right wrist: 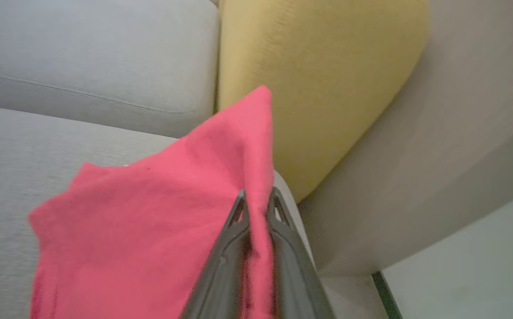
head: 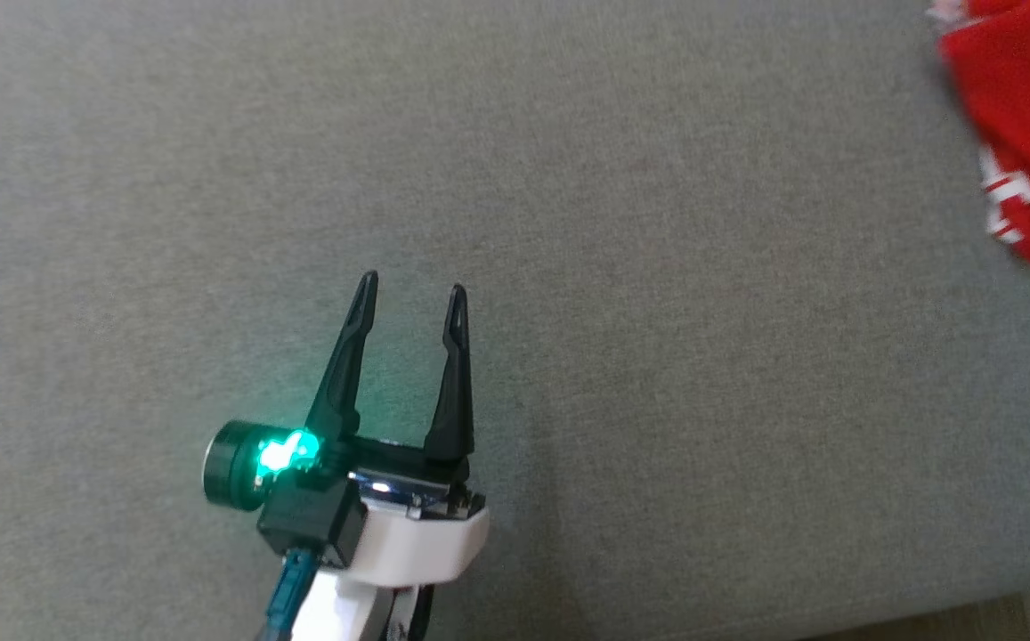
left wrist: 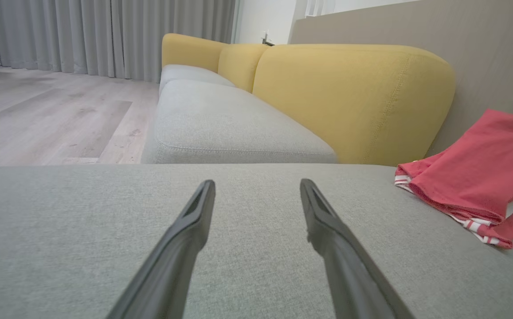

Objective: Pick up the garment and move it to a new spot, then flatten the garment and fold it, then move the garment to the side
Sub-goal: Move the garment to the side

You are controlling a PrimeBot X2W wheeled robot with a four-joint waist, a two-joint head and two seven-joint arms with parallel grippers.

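Far right on the sofa seat (head: 657, 356), the right gripper (right wrist: 258, 199) pinches the red garment (right wrist: 150, 221), well apart from the open left gripper (head: 414, 283).

The left gripper (head: 414, 283) is showing two long black fingers (head: 345, 365) tapering to slotted tips. A green light (head: 287, 451) is glowing beside a dark cylinder (head: 228, 465). A white shell (head: 425, 543) is covering the wrist, and a teal cable (head: 287, 588) is running beneath. The right gripper (right wrist: 258, 195) is showing dark grey fingers with triangular cut-outs.
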